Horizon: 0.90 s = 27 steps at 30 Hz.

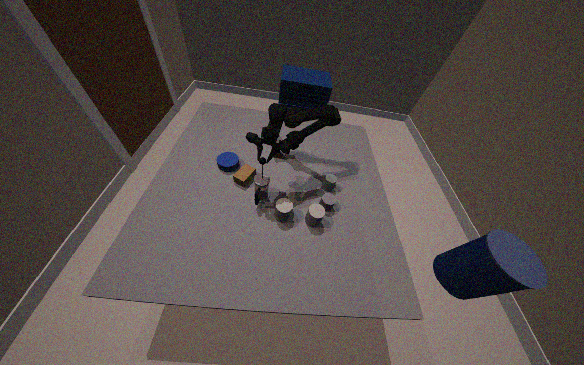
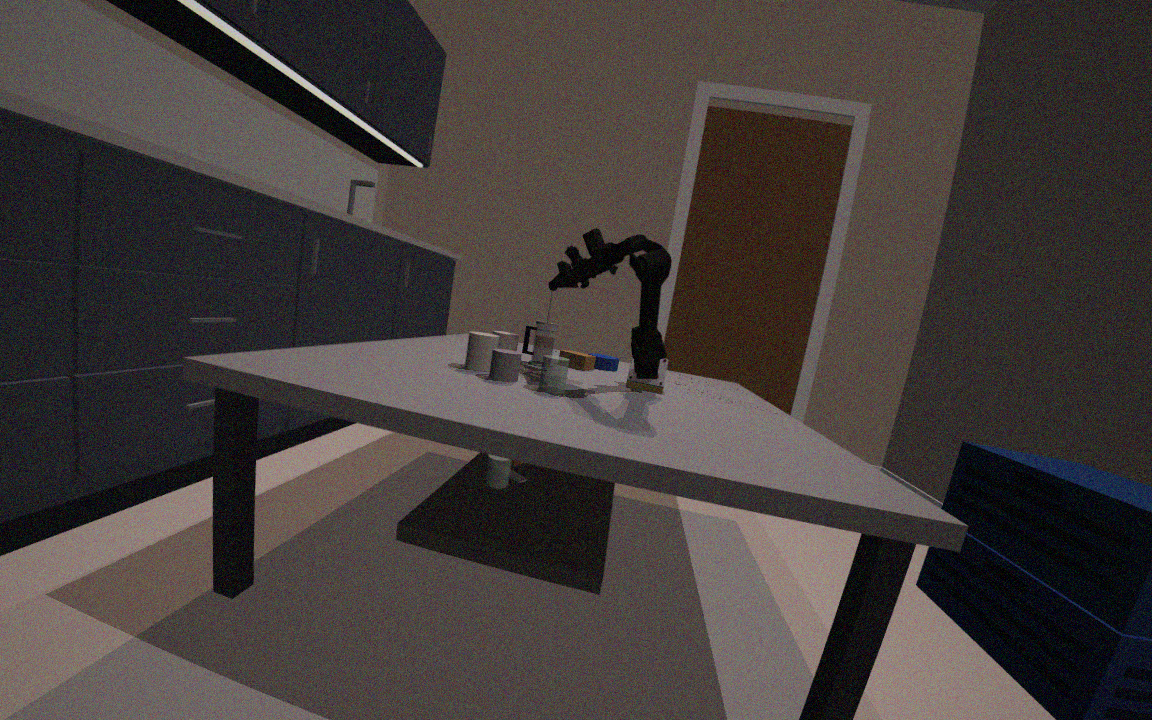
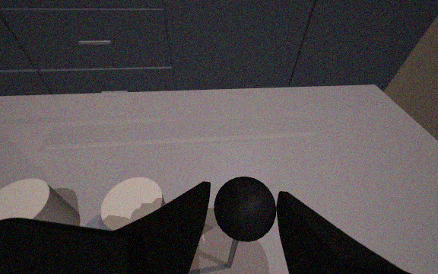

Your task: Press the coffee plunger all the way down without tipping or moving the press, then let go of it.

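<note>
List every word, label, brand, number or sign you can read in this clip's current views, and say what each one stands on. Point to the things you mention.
There are none: no readable text in any of the three views.
Coffee press [image 1: 261, 190] [image 2: 543, 342]: no lettering visible.
Blue cylinder [image 1: 471, 267]: no lettering visible.
Robot arm [image 1: 305, 116] [image 2: 650, 304]: too dark and grainy to rule out small markings.

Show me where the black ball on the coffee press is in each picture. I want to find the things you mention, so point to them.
Top: black ball [image 1: 262, 160] [image 2: 553, 285] [image 3: 245, 208], just left of centre.
Exterior: near the middle, above the table.
Wrist: low, slightly right of centre.
Shared landmark: white cups [image 1: 284, 206] [image 2: 482, 350] [image 3: 131, 198].
</note>
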Motion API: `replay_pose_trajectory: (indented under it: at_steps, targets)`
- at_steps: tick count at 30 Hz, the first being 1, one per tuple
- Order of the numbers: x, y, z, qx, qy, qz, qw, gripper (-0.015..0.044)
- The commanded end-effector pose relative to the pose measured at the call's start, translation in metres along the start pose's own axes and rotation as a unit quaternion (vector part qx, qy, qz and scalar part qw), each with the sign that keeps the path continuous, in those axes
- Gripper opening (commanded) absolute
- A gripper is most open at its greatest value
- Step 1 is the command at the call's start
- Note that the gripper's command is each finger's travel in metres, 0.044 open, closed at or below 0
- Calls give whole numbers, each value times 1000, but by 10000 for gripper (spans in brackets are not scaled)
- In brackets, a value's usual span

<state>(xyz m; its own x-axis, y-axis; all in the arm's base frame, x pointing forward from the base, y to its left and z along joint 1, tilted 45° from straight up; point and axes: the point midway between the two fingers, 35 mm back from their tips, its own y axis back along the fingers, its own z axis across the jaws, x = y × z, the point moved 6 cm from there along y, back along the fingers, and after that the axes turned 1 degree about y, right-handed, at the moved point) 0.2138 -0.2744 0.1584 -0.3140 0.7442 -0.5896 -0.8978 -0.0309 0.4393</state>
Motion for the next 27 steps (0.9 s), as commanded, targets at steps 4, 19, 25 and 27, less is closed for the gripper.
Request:
replay_pose_trajectory:
  at_steps: [4, 19, 25, 27]
  targets:
    - [0, 0, -1, 2, -1, 0, 1000, 127]
    - [10, -9, -2, 3, -1, 0, 1000, 127]
    - [18, -15, -3, 3, -1, 1, 1000, 127]
    - [21, -17, -3, 3, -1, 1, 1000, 127]
